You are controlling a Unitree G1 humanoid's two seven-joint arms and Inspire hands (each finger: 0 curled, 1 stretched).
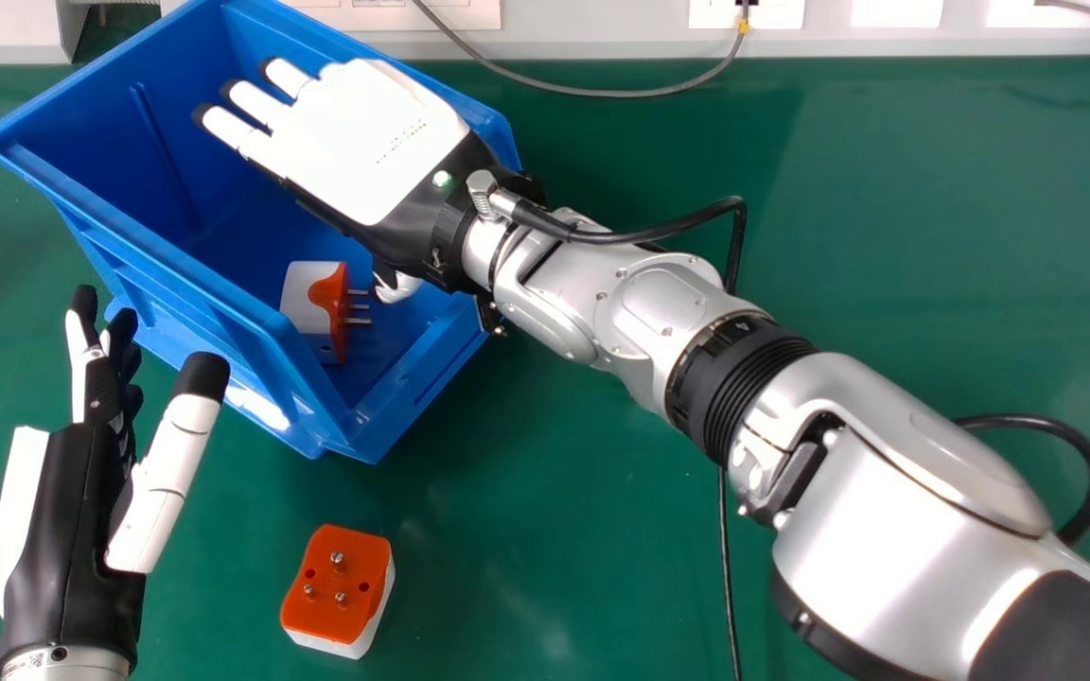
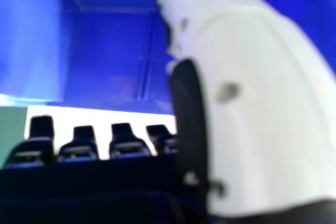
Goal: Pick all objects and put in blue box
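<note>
The green table [image 1: 886,236] is spreading under everything. Across its right half the robot's right arm [image 1: 905,511] is slanting, its silver forearm ending above the near right corner of the blue box [image 1: 176,312]. That box is sitting askew at the far left, its mouth facing up. Over its opening the right hand [image 1: 370,142] is hovering, back upward, the straight fingers slightly spread and pointing toward the far left side of the box; its thumb [image 2: 262,103] is extending down into the box. The left hand [image 1: 67,530] is resting or hovering at the near left, I cannot tell which; its fingers are pointing away from the robot, bunched close together and mostly straight, while the thumb is standing well apart from them. One orange and white plug adapter [image 1: 337,586] is lying on the table, nearer than the box and to the right of the left hand, its orange face and three metal pins turned upward. The adapter in the box [image 1: 313,293] is resting inside near the near right corner, its pins pointing right, close to the right thumb; whether they are touching, I cannot tell. In the right hand view, an orange and white bit is peeking out just beside that thumb.
</note>
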